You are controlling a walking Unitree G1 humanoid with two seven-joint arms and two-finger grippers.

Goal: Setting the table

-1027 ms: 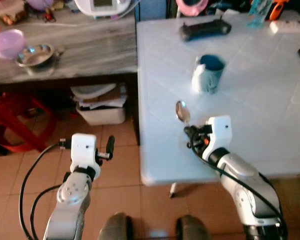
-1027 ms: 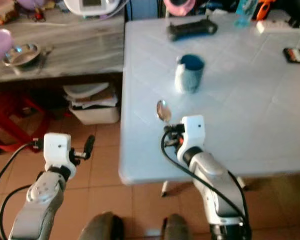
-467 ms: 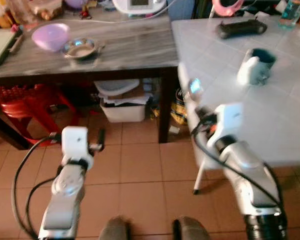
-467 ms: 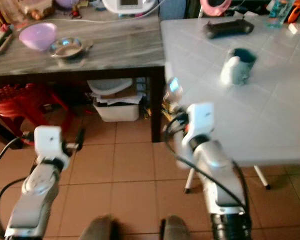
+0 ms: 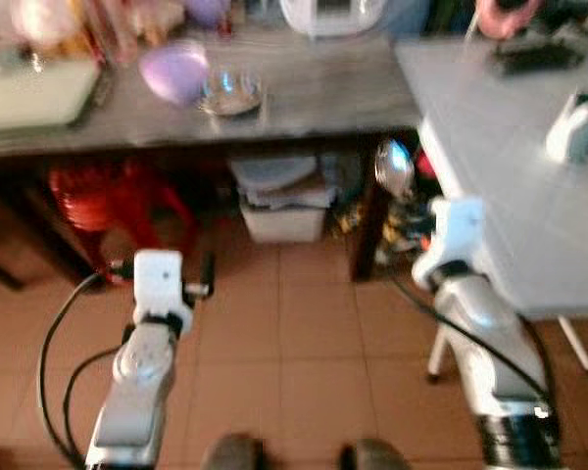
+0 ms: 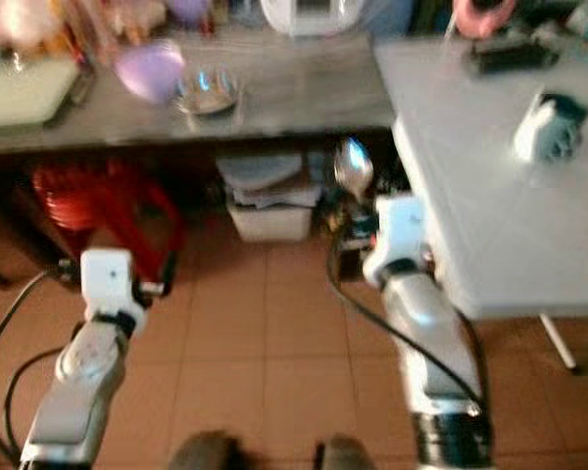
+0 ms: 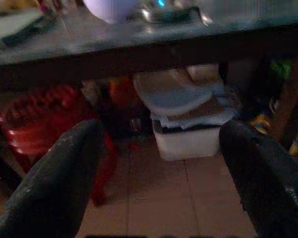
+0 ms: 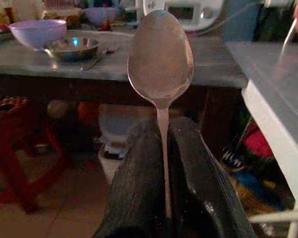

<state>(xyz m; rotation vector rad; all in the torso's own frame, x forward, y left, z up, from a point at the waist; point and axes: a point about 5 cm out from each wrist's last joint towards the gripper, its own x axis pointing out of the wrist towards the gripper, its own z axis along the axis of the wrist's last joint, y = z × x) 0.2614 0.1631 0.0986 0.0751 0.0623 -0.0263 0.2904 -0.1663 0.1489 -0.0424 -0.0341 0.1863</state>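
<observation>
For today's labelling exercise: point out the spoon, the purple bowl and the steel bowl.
spoon (image 8: 160, 59): right wrist view, on its bowl.
purple bowl (image 8: 36, 32): right wrist view, on its side wall.
steel bowl (image 8: 72, 48): right wrist view, on its rim.

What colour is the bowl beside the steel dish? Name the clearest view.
Purple bowl; the right wrist view shows it best, beside the steel dish.

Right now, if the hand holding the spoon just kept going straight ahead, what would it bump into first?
Probably the front edge of the grey wooden table. The right hand grips the spoon upright, pointing at that table near the steel bowl; depth is hard to judge.
</observation>
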